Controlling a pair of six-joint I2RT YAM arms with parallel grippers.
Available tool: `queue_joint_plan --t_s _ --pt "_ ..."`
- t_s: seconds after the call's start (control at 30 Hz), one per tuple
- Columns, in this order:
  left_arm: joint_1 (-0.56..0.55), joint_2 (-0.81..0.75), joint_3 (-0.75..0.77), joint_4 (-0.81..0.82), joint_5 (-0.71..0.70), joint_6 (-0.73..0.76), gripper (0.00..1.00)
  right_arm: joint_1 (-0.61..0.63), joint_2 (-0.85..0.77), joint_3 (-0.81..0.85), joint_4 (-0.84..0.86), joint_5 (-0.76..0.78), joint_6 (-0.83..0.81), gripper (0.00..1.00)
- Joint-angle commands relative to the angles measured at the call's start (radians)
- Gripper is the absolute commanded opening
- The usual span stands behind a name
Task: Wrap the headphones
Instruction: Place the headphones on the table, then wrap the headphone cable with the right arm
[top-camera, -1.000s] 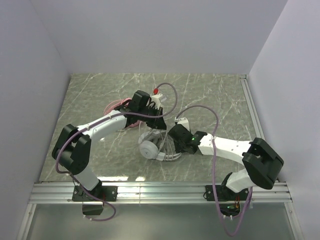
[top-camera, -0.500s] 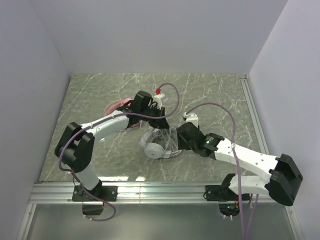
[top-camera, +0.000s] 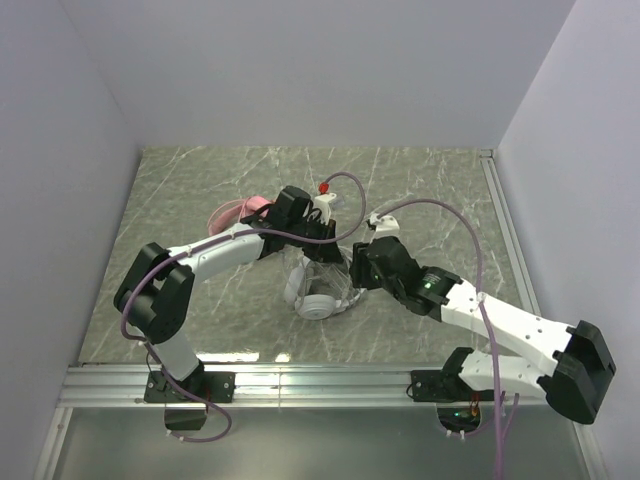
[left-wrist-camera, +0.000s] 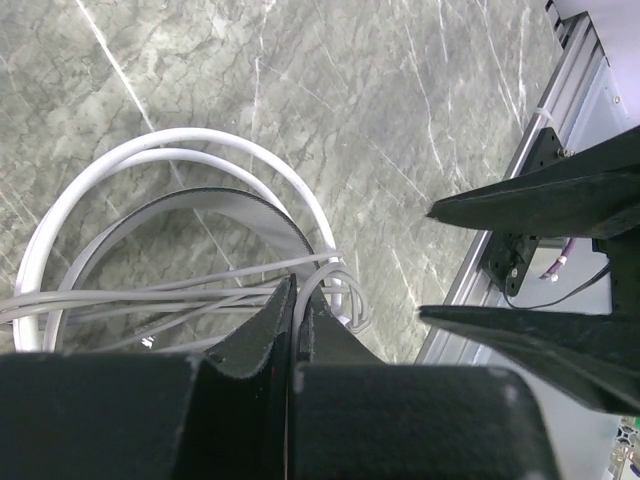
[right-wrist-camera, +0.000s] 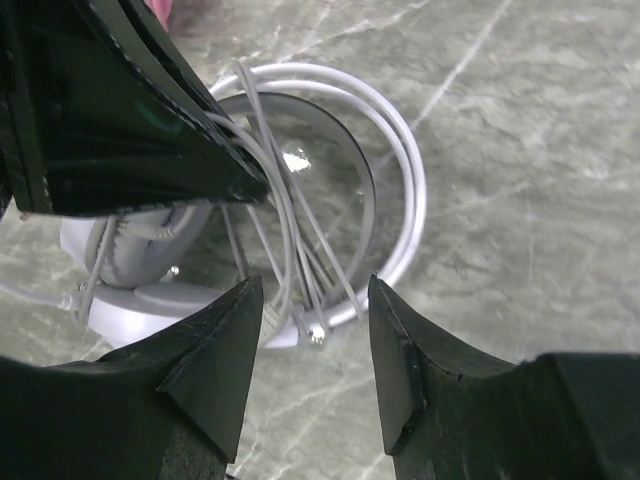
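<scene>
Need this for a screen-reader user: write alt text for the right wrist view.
White headphones lie on a marble table, their thin cable strung in loose strands across the headband. The left fingers pinch the cable; the right fingers stand open above it.

Table (top-camera: 430, 190) was smooth, polished stone-look, grey-green w/ white veins, slight sheen. White headset (right-wrist-camera: 405, 200): glossy smooth plastic, light glinting off band. Its cable (right-wrist-camera: 285, 235) looked thin, smooth, rubbery. Pink headset (top-camera: 228, 213): plastic, finish unclear. Left gripper (left-wrist-camera: 296, 300) & right gripper (right-wrist-camera: 315, 300): matt black plastic, faintly grainy. Front rail (top-camera: 320, 385) was brushed metal.
</scene>
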Motion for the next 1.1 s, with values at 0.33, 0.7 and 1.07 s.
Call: queue_joint_plan --t_s 0.33,0.7,1.07 --pt "-0.006 -0.022 0.036 -0.019 -0.016 0.037 0.00 -0.044 0.144 0.041 0.185 -0.124 -0.127 0.48" --pt "-0.006 -0.024 0.056 -0.048 0.000 0.051 0.00 -0.050 0.201 0.052 0.239 -0.110 -0.169 0.20" --pt "-0.009 0.001 0.180 -0.229 -0.103 0.118 0.04 -0.053 0.190 0.026 0.277 -0.112 -0.175 0.00"
